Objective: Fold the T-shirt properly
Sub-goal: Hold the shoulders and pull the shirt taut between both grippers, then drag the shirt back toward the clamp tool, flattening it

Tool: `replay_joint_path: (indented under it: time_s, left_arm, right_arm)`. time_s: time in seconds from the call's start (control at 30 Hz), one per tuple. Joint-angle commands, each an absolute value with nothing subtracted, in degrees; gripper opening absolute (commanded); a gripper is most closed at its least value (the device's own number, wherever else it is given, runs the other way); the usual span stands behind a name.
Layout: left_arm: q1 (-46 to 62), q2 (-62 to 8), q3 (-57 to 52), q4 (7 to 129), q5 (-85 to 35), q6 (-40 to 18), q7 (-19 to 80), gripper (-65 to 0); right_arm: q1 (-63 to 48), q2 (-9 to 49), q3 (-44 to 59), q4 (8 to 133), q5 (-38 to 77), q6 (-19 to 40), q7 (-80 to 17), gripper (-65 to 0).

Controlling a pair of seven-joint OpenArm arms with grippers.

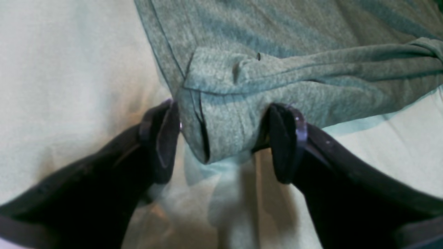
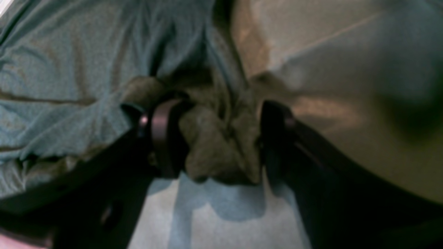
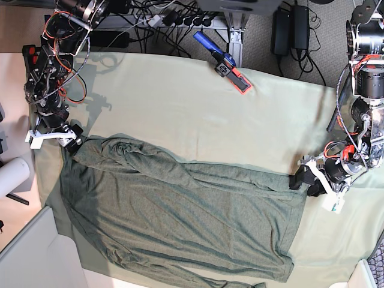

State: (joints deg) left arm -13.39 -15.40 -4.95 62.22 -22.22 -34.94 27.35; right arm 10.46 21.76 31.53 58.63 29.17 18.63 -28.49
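Note:
The dark grey-green T-shirt [image 3: 180,210] lies spread and wrinkled on the pale green table cloth [image 3: 180,102]. In the base view my left gripper [image 3: 302,180] sits at the shirt's right-hand corner. The left wrist view shows that gripper [image 1: 225,145] open, its fingers standing either side of a folded corner of the T-shirt [image 1: 277,41] without pinching it. My right gripper [image 3: 75,143] is at the shirt's far left corner. Seen from the right wrist, this gripper [image 2: 219,138] is part open around a bunched wad of the T-shirt [image 2: 69,69], which fills the gap between its pads.
A blue and red tool [image 3: 225,63] lies on the cloth near the back edge. Cables and power bricks [image 3: 180,21] run behind the table. A white roll [image 3: 12,174] sticks in at the left. The shirt's lower hem reaches the table's front edge.

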Motion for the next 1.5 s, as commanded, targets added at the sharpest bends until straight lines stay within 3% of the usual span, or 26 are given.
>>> replay_joint_path:
  time_s: [0.0,0.53,0.57,0.63,0.73,0.8,0.83,0.97,1.2,1.47]
  left_arm:
    - [-14.46,-16.01,-5.17,62.57,-21.37,-33.56,27.88,-21.5]
    - [-14.39,-13.04,-4.73,62.54,-21.23,-33.45,27.16,-22.6]
    - [-14.39,-13.04,-4.73,62.54,-20.97,-33.45,27.18,-27.3]
    - [-14.24,-13.02,-4.73,62.54,-20.21,-33.47,27.20,-43.3]
    - [-13.96,-13.04,-4.73,62.54,-18.94,-33.61,27.22,-64.0]
    - [-13.93,-13.04,-4.73,62.54,-18.59,-33.67,27.22,-65.0]
    - [-13.96,-13.06,-4.73,62.54,-18.57,-33.67,27.22,-65.0]
    - [-14.00,-13.52,-4.73,62.54,-19.35,-40.00,27.20,-65.0]
    - [-14.13,-13.80,-4.73,62.65,-25.12,-40.00,32.18,-65.0]
    - [-14.13,-18.28,-4.73,66.78,-33.06,-40.00,39.35,-65.0]
  right_arm:
    - [10.94,22.65,31.73,58.67,28.95,18.28,-29.80,-30.1]
    - [10.96,21.23,31.73,58.67,28.88,18.28,-28.88,-30.3]
    - [10.94,20.93,31.73,58.67,28.77,18.33,-28.58,-30.4]
    - [10.96,20.45,31.73,58.67,28.03,18.37,-28.16,-34.5]
    - [10.96,19.88,31.73,58.67,26.94,18.37,-27.94,-50.3]
    - [10.96,19.68,31.73,58.67,26.98,18.44,-27.44,-63.0]
    - [10.94,19.66,31.75,58.67,26.98,18.44,-26.96,-65.0]
    - [10.98,19.68,31.75,58.74,27.22,18.44,-27.00,-65.0]
    - [10.92,19.99,31.75,59.13,33.80,18.48,-32.16,-65.0]
    - [10.90,20.05,32.64,66.19,33.89,18.48,-39.53,-65.0]
